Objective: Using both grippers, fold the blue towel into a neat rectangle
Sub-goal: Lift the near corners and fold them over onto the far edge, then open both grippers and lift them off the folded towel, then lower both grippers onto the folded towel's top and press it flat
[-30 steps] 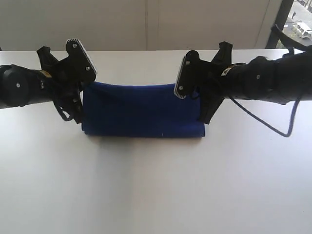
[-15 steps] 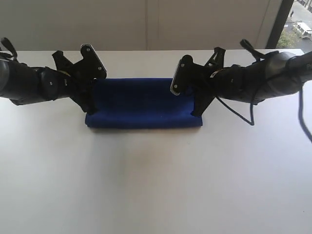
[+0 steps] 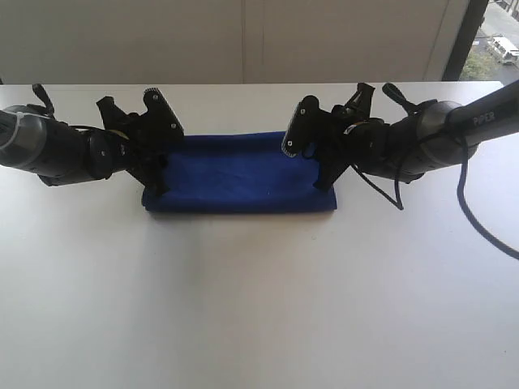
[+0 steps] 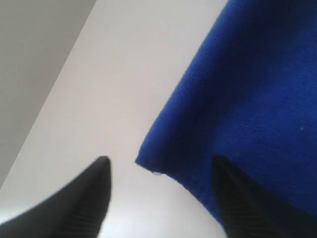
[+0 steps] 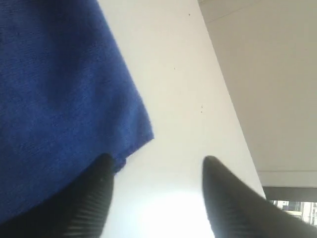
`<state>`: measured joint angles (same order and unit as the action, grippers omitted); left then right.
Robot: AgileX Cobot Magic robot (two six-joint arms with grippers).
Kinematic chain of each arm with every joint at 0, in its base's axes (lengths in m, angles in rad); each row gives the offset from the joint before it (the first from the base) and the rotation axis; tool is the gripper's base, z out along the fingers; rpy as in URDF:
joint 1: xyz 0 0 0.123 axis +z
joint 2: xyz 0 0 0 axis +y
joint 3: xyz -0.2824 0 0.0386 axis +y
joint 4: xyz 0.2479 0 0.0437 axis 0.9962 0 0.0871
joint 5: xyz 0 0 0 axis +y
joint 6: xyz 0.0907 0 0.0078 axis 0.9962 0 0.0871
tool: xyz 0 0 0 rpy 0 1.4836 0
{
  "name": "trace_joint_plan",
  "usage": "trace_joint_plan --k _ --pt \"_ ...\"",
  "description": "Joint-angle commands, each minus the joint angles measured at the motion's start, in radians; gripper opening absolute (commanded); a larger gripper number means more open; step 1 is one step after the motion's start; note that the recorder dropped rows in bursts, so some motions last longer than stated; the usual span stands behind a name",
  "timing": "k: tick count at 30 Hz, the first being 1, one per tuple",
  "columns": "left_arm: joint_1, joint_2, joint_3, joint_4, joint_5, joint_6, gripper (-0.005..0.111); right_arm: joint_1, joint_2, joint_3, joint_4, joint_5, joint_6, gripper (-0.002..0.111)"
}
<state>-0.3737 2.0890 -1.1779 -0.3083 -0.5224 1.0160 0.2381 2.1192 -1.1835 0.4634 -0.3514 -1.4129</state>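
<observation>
White tabletop (image 3: pixel 259 316) with a pale wall (image 3: pixel 243 40) behind carries the blue towel (image 3: pixel 235 174), folded into a long flat band lying crosswise toward the far side. 2 black arms reach in low from opposite sides, wrists bent so each gripper tips down at one short end of the band. The left gripper (image 3: pixel 160 154) has its fingers (image 4: pixel 86 203) spread apart, a towel corner lying between them, nothing pinched. The right gripper (image 3: pixel 312 158) mirrors it: fingers (image 5: pixel 86 203) apart about a corner at the other end, gripping nothing.
</observation>
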Motion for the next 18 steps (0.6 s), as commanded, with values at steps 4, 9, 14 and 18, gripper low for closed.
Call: trace_joint_plan --k 4,9,14,18 --pt "0.003 -0.007 -0.005 -0.006 -0.048 0.005 0.089 -0.009 -0.023 -0.005 0.042 -0.087 0.007 0.066" --pt "0.003 -0.061 -0.005 -0.116 -0.042 0.019 0.089 -0.009 -0.109 -0.003 0.134 -0.099 0.008 0.061" --pt "0.003 -0.156 -0.005 -0.524 0.073 0.128 0.063 -0.009 -0.220 -0.003 0.529 0.032 0.054 0.018" --pt "0.003 -0.206 -0.005 -0.670 0.285 0.190 0.001 -0.009 -0.242 -0.003 0.594 0.282 0.090 0.000"
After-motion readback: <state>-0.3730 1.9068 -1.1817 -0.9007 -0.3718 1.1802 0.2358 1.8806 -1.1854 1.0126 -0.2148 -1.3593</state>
